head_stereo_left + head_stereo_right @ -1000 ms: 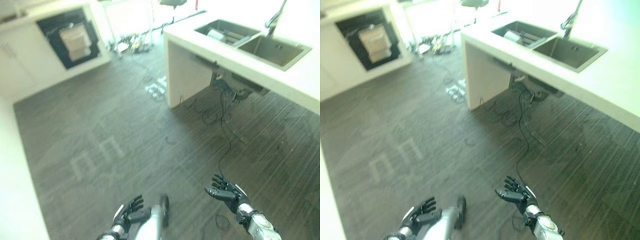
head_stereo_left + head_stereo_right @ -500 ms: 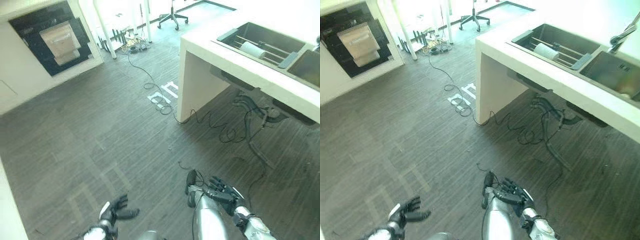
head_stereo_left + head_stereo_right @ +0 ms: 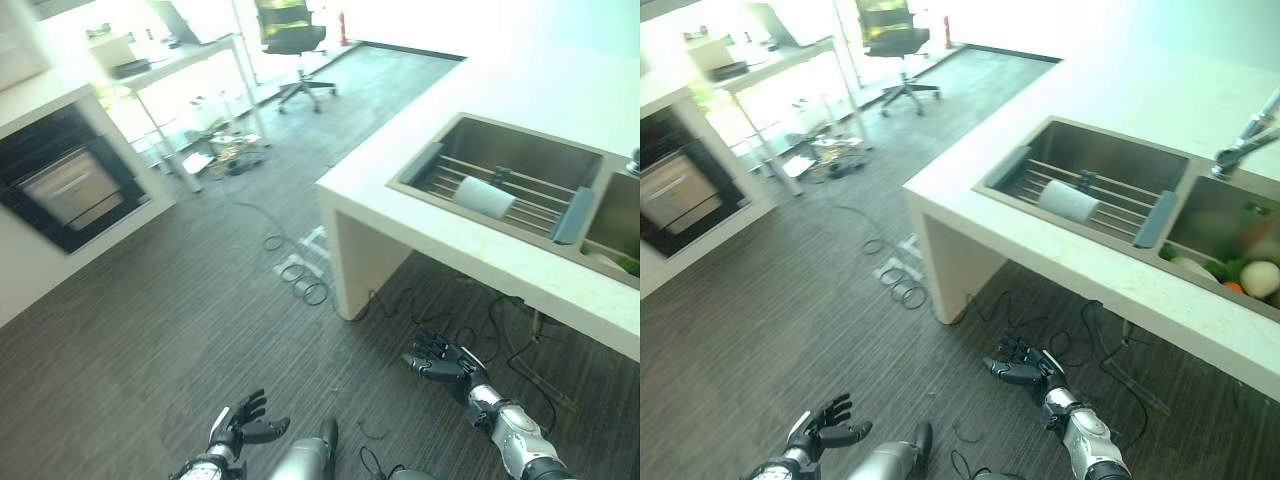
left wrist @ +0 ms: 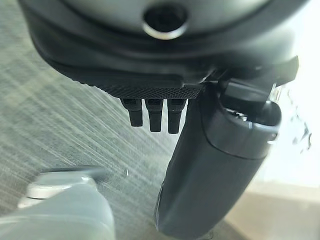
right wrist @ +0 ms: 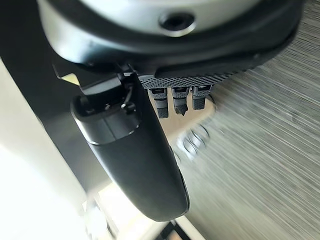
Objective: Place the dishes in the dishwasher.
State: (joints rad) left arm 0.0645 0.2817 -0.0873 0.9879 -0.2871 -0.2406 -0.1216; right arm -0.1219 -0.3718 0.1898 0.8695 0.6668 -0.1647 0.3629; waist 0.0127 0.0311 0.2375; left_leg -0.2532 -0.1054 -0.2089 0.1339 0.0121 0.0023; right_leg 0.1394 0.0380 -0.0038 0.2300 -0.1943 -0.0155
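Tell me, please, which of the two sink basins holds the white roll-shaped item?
The left steel sink basin, the one with the bar rack; the white roll-shaped item lies on its bars. The right steel basin beside the faucet holds rounded colourful items instead.

My head camera has swung toward the bench (image 3: 520,270): its sink (image 3: 1085,190) now sits fuller in view. My right hand (image 3: 440,362) has come forward, empty, fingers relaxed.

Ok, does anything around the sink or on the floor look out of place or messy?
Yes. Loose cables lie coiled on the floor beside the counter, and more hang tangled beneath the sink. A white roll-shaped item lies on its side on the sink's rack. Both hands, left and right, are open and empty.
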